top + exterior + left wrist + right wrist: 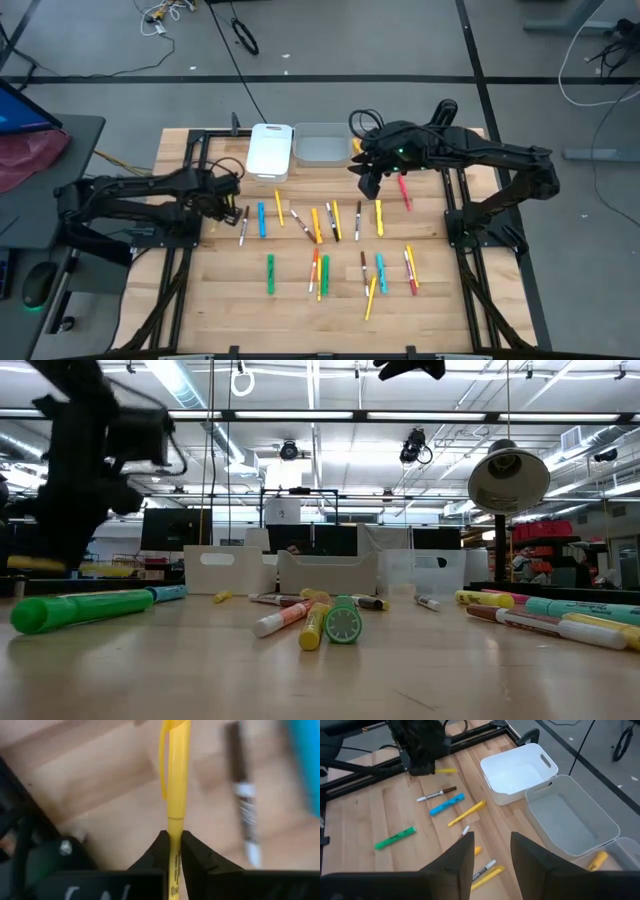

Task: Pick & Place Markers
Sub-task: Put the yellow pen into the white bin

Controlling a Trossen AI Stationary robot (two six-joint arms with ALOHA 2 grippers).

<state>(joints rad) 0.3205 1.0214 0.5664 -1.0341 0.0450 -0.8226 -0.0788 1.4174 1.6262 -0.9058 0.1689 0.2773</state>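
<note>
Many markers [320, 240] in yellow, orange, green, blue, red and dark colours lie flat and scattered across the wooden table. My left gripper [235, 203] [174, 845], at the left end of the marker field, is shut on a yellow marker [175, 780] [445, 770]. My right gripper [372, 178] [492, 852] hangs open above the table's far part, in front of the bins and touching nothing. A red marker [404, 190] lies just to its right. In the low view my left arm [80, 460] stands at the left with the yellow marker [35, 563]. My left gripper pinches the yellow marker's barrel [174, 827] between its two fingers, just behind the capped end with the clip. The fingers come from above. The marker sticks out level from the fingertips, and in the low view it appears lifted clear of the table.
Along the table's far edge stand a white bin [270, 150] [520, 772], a grey translucent bin [320, 145] [567, 820] and a clear bin holding a yellow marker [597, 860]. A dark-and-white marker [245, 805] and a blue one [305, 765] lie next to the left gripper.
</note>
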